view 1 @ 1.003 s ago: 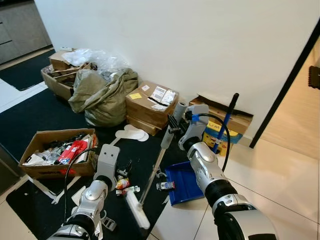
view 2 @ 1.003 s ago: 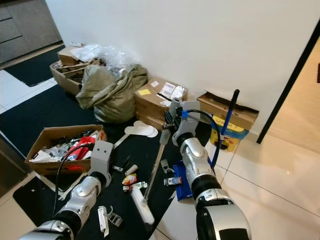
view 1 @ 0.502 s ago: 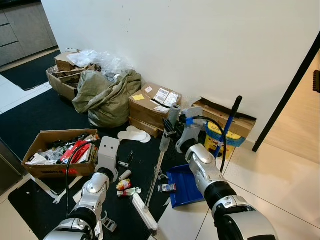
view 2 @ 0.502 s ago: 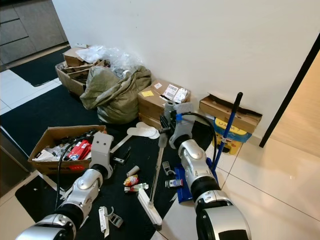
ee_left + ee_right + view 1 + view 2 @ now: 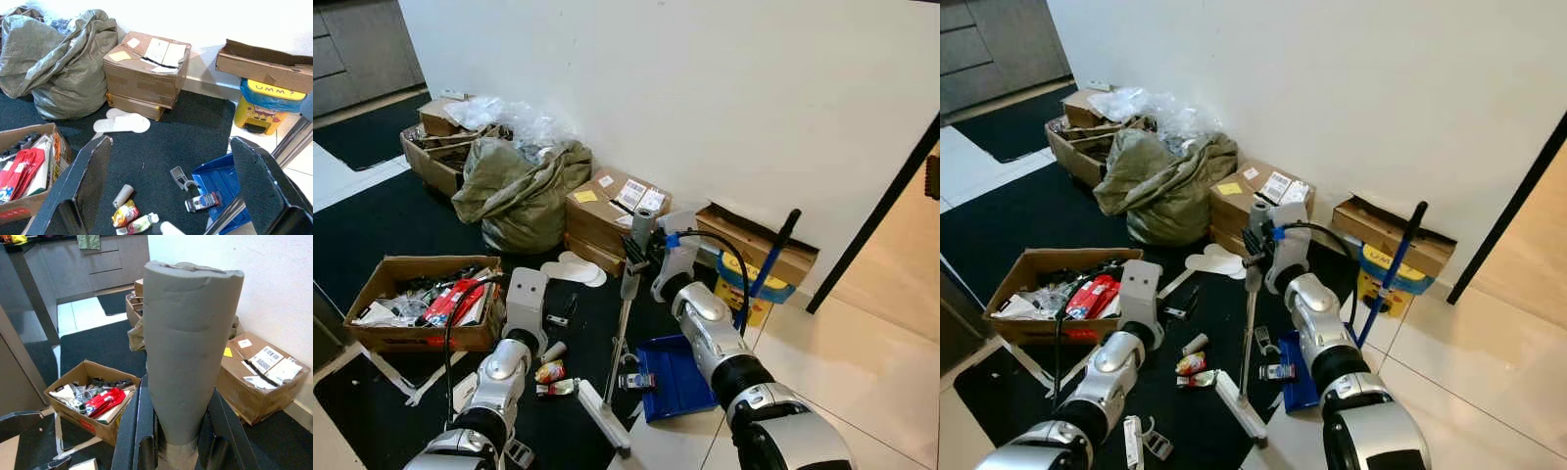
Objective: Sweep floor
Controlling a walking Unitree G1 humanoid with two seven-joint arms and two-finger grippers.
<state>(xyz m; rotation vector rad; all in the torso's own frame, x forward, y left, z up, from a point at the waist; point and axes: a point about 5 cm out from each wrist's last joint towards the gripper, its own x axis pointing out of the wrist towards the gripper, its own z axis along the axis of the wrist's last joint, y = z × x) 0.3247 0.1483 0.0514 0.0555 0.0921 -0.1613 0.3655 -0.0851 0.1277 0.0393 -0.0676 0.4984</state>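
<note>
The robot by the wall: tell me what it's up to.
It is sweeping. The right gripper is shut on the broom by its grey handle, with the head on the dark mat beside the blue dustpan. A small packet lies at the pan's edge; more litter sits further left. The left gripper hangs open above the litter, holding nothing.
</note>
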